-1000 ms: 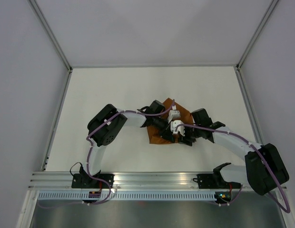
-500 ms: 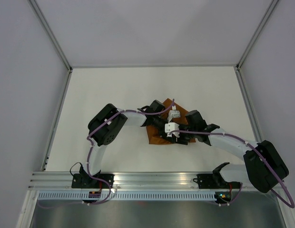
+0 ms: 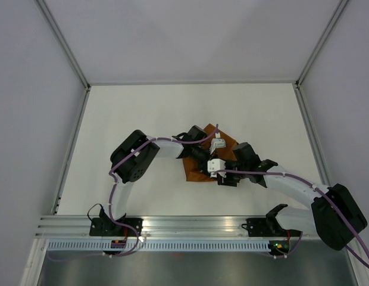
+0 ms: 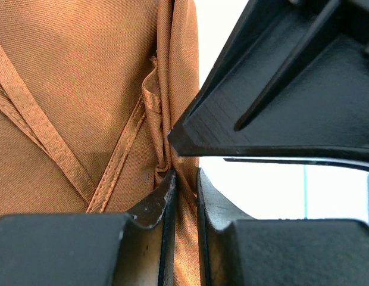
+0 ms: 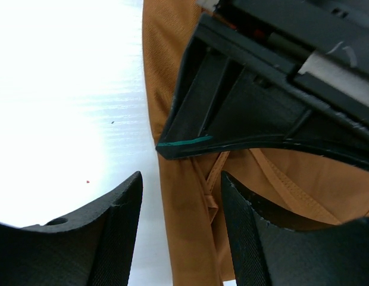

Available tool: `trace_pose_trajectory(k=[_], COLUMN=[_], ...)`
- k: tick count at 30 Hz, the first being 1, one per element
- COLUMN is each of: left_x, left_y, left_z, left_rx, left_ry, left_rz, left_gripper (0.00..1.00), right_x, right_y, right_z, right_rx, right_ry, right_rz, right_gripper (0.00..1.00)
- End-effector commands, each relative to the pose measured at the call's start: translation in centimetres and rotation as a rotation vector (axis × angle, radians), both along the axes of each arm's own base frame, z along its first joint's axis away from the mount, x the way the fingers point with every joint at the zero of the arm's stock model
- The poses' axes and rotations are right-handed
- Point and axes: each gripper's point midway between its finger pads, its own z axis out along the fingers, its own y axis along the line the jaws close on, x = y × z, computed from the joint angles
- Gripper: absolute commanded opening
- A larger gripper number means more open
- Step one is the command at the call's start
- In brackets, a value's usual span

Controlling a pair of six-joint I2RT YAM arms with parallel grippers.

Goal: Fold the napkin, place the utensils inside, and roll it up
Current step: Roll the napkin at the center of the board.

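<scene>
Your left gripper (image 4: 184,179) has its jaws drawn narrow, pinching a bunched fold of the napkin (image 4: 71,89) at bottom centre of the left wrist view. The rust-orange cloth fills the left of that frame, its hemmed edges crossing in a V just above the pinch. One black finger of your right gripper (image 5: 181,196) looms across the upper right, very close to the fold.

Your right gripper stands with jaws wide and holds nothing. In the right wrist view they straddle the napkin's left border: one finger is over bare white table (image 5: 65,89) and the other over cloth. The left gripper's finger sits just above them.

Over the past second your right arm has shifted slightly lower in the overhead view. Its gripper has barely moved, staying right up beside the left one over the middle of the napkin. The left arm has stayed put, and neither set of jaws has changed width. This reads as the right gripper lining up to take a second hold beside the pinched fold, so you are likely still folding.

The napkin lies crumpled at table centre in the overhead view, mostly under both wrists. A thin teal line edges the left finger in the right wrist view. That is not a utensil.
</scene>
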Motion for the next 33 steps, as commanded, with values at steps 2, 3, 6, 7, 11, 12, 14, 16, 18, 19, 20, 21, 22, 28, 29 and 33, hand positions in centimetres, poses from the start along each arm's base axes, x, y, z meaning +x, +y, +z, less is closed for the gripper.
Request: trace_pose_trajectory(k=[2,3,6,7,11,12,14,16,18,19,20,21,22,28,29,33], left_x=[-0.4,-0.4,-0.4,-0.4,-0.4,-0.3,-0.3,-0.4,-0.2,-0.1,0.0,0.3,0.7,2.4,3.0,5.0], left_y=[1.0,1.1,1.2,1.2,1.2,1.2,1.1,1.0,0.7,0.6,0.5,0.4,0.2,-0.2,0.0,0.6], left_z=[-2.6,-2.6,-2.6,-2.6,-2.4,-2.4,-2.2,-1.9,-1.4,-1.1,-1.0,-0.7,0.0,3.1,3.6,5.3], left_rx=[0.1,0.1,0.105,0.106,0.107,0.106,0.1,0.093,0.08,0.075,0.076,0.07,0.055,-0.013,-0.01,-0.014], left_ry=[0.029,0.029,0.027,0.028,0.032,0.031,0.03,0.036,0.03,0.023,0.016,0.006,-0.017,-0.1,-0.135,-0.219], left_rz=[0.022,0.021,0.02,0.02,0.022,0.022,0.019,0.016,0.013,0.015,0.02,0.029,0.038,0.121,0.154,0.272], left_gripper=[0.02,0.02,0.02,0.02,0.02,0.02,0.02,0.02,0.02,0.05,0.06,0.12,0.19,0.41,0.43,0.45], right_x=[-0.9,-1.0,-0.5,-0.1,0.1,0.0,-0.1,-0.3,-0.6,-0.7,-0.8,-0.9,-1.1,-2.5,-2.8,-2.8], right_y=[0.0,-0.1,0.0,0.1,0.0,-0.1,-0.2,-0.6,-0.8,-0.9,-1.0,-1.0,-1.2,-1.3,-1.2,-0.7], right_z=[-0.9,-1.4,-2.3,-2.4,-3.1,-3.3,-3.5,-3.9,-4.1,-4.2,-4.3,-4.3,-4.4,-4.7,-4.8,-4.2], right_rx=[-0.006,-0.016,-0.034,-0.034,-0.052,-0.056,-0.059,-0.076,-0.086,-0.093,-0.097,-0.1,-0.107,-0.122,-0.119,-0.091], right_ry=[0.025,0.039,0.034,0.019,0.027,0.032,0.032,0.037,0.044,0.049,0.053,0.055,0.065,0.153,0.178,0.26], right_rz=[0.021,0.024,0.018,0.014,0.011,0.011,0.011,0.014,0.018,0.023,0.024,0.026,0.03,0.056,0.067,0.08], right_gripper=[0.62,0.62,0.61,0.61,0.57,0.55,0.47,0.43,0.34,0.32,0.3,0.28,0.25,0.15,0.13,0.11])
